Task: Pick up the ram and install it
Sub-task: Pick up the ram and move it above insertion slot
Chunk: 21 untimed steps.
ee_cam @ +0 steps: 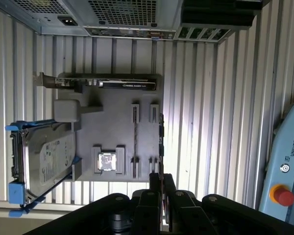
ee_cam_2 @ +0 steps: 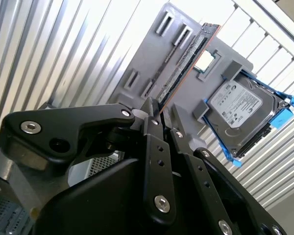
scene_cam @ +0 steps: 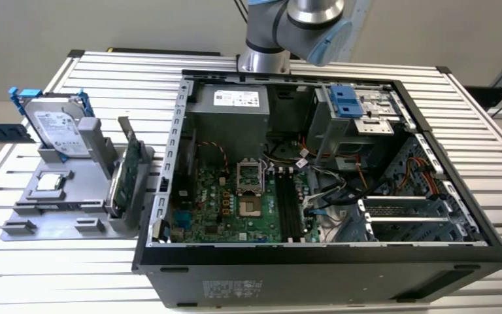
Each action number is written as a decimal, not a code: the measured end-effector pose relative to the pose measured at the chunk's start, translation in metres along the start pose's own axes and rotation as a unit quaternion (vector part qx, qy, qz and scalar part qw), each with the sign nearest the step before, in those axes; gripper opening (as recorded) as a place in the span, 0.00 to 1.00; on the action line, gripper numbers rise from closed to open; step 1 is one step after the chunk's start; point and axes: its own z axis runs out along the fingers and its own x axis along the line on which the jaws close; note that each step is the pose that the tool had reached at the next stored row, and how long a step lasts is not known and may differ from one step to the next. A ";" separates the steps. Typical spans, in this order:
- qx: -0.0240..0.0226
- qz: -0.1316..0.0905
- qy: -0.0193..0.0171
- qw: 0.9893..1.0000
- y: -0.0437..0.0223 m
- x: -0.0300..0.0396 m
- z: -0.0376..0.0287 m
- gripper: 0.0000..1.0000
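Note:
The ram [ee_cam_2: 186, 61] is a thin dark-green stick held in my gripper's fingers above the grey holder [ee_cam_2: 137, 54]. In the first wrist view the ram [ee_cam: 160, 139] appears edge-on as a thin dark line near the holder's [ee_cam: 112, 127] rim. My gripper [ee_cam_2: 161, 110] hangs well above the holder. Its black fingers are close together with the ram pinched between them, and the fingertips line up with the stick's near end. In the first wrist view the gripper [ee_cam: 161, 177] sits in line with the stick. The open computer case [scene_cam: 321, 252] shows black memory slots [scene_cam: 291, 208] on its motherboard.
The holder [scene_cam: 59, 203] carries a silver hard drive with blue rails [scene_cam: 59, 127], a processor chip [scene_cam: 50, 182] and a taller expansion card [scene_cam: 125, 180] beside the case. A pendant with a red button [ee_cam: 284, 196] lies on the slatted table.

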 end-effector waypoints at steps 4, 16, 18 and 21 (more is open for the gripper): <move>0.000 0.000 0.000 1.000 0.0000 0.0000 -0.0031 0.00; 0.000 0.000 0.000 1.000 -0.0001 0.0000 -0.0130 0.00; 0.000 0.000 0.000 1.000 -0.0001 0.0000 -0.0149 0.00; 0.000 0.000 -0.002 1.000 -0.0001 0.0002 -0.0155 0.00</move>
